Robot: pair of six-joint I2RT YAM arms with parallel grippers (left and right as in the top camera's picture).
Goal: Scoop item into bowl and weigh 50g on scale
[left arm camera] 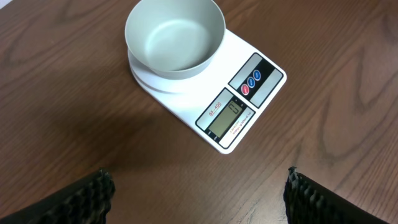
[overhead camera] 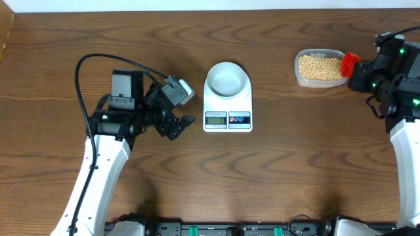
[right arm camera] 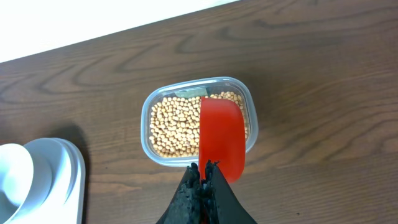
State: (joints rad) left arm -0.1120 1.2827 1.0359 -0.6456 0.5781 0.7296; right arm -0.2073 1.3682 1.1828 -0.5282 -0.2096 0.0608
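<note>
The pale grey bowl stands empty on the round platform of the white scale, whose display and red and blue buttons face the table's front. The tan beans fill a clear plastic tub at the back right. My right gripper is shut on the handle of a red scoop, which hangs over the tub's right half. My left gripper stands wide open left of the scale, with nothing between its fingers.
The brown wooden table runs to a white back edge behind the tub. The left arm's black cable loops over the table at the left. In the right wrist view the scale and bowl show at the lower left.
</note>
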